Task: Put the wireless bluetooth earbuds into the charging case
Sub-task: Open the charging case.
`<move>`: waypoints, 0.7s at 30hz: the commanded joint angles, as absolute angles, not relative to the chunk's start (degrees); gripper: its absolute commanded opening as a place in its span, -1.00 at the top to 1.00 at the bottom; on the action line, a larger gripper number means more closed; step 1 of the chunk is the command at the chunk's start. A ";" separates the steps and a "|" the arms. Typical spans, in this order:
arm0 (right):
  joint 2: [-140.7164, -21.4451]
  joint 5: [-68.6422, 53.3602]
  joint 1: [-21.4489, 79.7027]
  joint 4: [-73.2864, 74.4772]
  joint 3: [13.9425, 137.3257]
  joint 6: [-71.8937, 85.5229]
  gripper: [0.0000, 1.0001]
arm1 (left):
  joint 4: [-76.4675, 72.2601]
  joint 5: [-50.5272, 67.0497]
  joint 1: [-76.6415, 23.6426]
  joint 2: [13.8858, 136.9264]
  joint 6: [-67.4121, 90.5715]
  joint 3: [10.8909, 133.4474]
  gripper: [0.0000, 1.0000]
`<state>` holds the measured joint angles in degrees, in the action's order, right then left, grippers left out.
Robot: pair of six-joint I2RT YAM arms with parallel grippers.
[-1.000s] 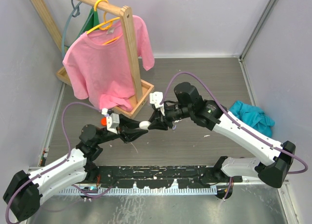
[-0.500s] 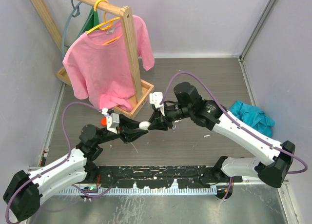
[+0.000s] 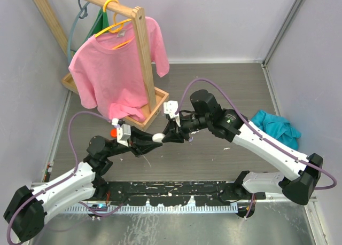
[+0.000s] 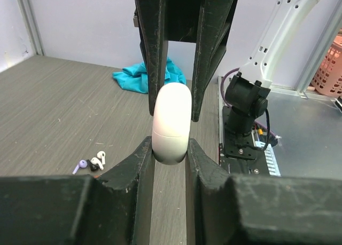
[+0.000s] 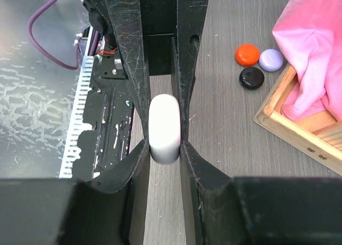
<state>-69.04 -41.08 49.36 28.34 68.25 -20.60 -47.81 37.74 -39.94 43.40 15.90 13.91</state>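
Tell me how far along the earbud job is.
Done: the white charging case is up off the table. In hand: the left gripper and right gripper both clamp it, and its lid looks closed. Left: open it, then fetch and seat the earbuds, which lie loose on the table.

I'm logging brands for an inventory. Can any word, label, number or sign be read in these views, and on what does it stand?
No readable text in any view.
The white charging case: plain shell, no marking visible.
The orange case, purple case and black case: blank tops.
The pink shirt: no print.
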 commanded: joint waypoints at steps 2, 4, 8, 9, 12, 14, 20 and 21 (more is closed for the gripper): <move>-68.81 -42.66 49.48 24.59 68.18 -19.78 0.39 | -50.84 39.45 -39.71 43.18 12.62 15.06 0.99; -68.30 -42.35 49.50 23.74 67.68 -19.55 0.26 | -49.38 40.17 -39.71 42.92 10.97 15.10 1.00; -67.34 -41.75 49.48 22.50 66.94 -19.00 0.11 | -48.16 42.63 -39.76 42.63 6.82 14.81 1.00; -67.31 -41.53 49.48 22.40 66.90 -18.91 0.09 | -48.10 42.95 -39.86 42.52 6.06 14.58 1.00; -67.32 -41.04 49.48 22.41 66.97 -18.73 0.06 | -47.27 43.77 -40.12 41.92 4.08 14.24 1.00; -67.18 -40.39 49.48 22.41 66.97 -18.63 0.05 | -45.76 43.97 -40.25 41.40 2.68 14.24 1.00; -66.38 -38.67 49.48 22.41 67.17 -18.23 0.00 | -38.93 43.94 -40.75 39.29 -2.30 14.47 1.00; -66.30 -38.01 49.48 22.39 67.22 -18.00 0.00 | -38.18 43.84 -40.73 38.95 -2.87 14.50 1.00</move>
<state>-68.71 -40.60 49.41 26.15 66.54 -19.09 -41.47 42.06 -40.14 40.69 2.04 13.91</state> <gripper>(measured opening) 0.496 0.243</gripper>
